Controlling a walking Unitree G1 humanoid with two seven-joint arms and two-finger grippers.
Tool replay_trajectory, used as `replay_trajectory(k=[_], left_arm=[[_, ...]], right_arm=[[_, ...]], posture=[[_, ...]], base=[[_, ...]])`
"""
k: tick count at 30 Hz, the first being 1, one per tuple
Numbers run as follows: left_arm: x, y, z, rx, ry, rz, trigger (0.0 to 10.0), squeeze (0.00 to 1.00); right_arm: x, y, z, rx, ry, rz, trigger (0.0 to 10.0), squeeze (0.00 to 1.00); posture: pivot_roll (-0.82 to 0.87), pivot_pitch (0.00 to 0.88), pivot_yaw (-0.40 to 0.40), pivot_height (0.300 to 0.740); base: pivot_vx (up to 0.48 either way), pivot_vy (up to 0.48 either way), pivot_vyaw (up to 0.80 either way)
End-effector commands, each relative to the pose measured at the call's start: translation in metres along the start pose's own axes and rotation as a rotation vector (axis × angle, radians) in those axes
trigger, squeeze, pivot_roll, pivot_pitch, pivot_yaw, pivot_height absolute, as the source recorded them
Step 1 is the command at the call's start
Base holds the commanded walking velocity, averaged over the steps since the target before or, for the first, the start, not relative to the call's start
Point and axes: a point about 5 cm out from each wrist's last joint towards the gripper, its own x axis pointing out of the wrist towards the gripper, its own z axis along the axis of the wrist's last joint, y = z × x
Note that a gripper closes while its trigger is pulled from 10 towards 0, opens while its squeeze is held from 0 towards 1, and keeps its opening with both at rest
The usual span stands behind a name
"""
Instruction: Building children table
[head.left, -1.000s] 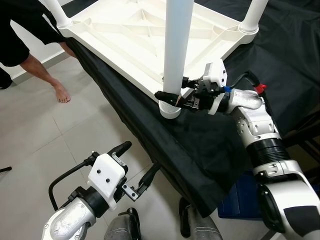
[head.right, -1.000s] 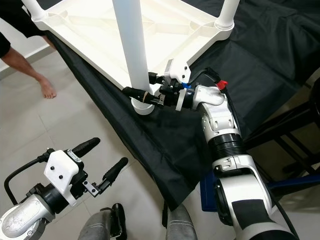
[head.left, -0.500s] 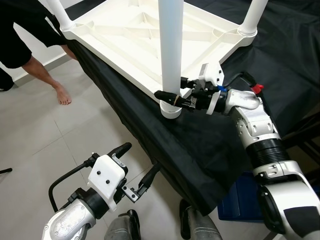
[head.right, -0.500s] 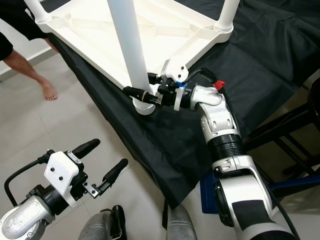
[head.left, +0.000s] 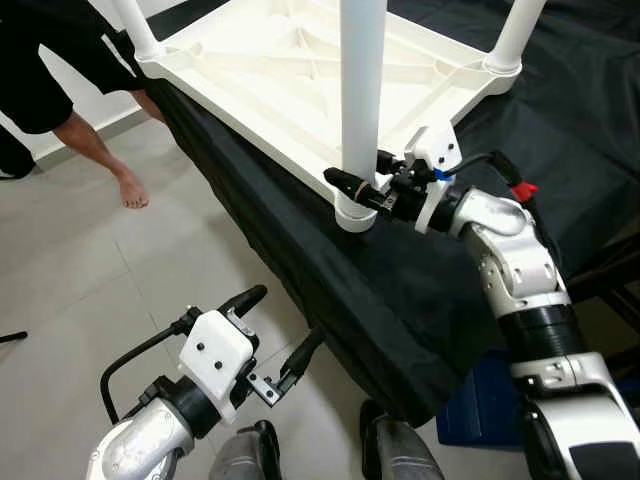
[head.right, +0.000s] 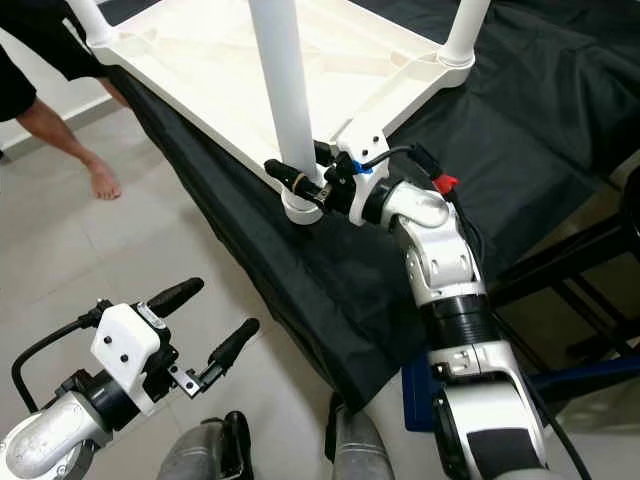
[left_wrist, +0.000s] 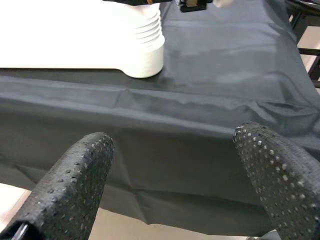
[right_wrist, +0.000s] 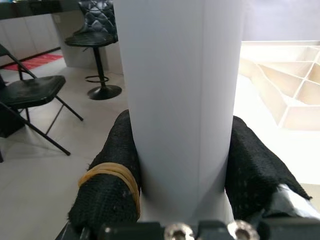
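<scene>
**White plastic leg clamped at the near corner**

White plastic table top (head.left: 290, 80) lies upside down on a black cloth (head.left: 400, 290) spread over a work surface, its ribbed underside facing up. Round legs rise from its corners: one at the far left (head.left: 135, 25), one at the far right (head.left: 515, 35), and the near one (head.left: 360, 90) standing upright in a ridged socket (head.left: 354, 215) at the corner that rests just back from the cloth's front edge.

The right gripper (head.left: 362, 186) reaches in from the right side and its two black fingers are closed around that near leg low down, just above the socket. From the right wrist view the leg (right_wrist: 180, 100) sits squeezed between the padded fingers (right_wrist: 107, 175), one of which has a tan rubber band (right_wrist: 110, 175) wrapped round it. Black chairs (right_wrist: 30, 100) stand on the floor beyond.

The left gripper (head.left: 270, 335) hangs over the grey tiled floor (head.left: 90, 280), about level with the work surface and in front of the draped cloth, touching nothing. Its fingers (left_wrist: 75, 185) are spread wide apart, and between them the left wrist view looks across at the cloth edge and the white socket (left_wrist: 145, 45).

A person's bare leg and foot (head.left: 115, 165) stand on the tiles at the far left, beside the table's corner
</scene>
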Motion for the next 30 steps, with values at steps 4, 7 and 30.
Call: replay_trajectory(k=[4,7,30], left_arm=[[-0.002,-0.001,-0.007,-0.008,0.027,0.002,10.0,0.0],[-0.002,-0.001,-0.007,-0.007,0.027,0.001,10.0,0.0],[0.0,0.0,-0.009,0.005,0.024,-0.008,10.0,0.0]], right_arm=[[-0.015,0.009,-0.025,0.077,0.113,-0.124,10.0,0.0],[-0.018,0.01,-0.026,0.089,0.114,-0.169,10.0,0.0],[-0.03,0.039,-0.032,0.095,0.181,-0.488,10.0,0.0]], posture=[[0.08,0.353,0.017,0.74],[0.08,0.353,0.017,0.74],[0.08,0.344,0.023,0.74]], base=[[0.0,0.0,0.0],[0.0,0.0,0.0],[0.0,0.0,0.0]])
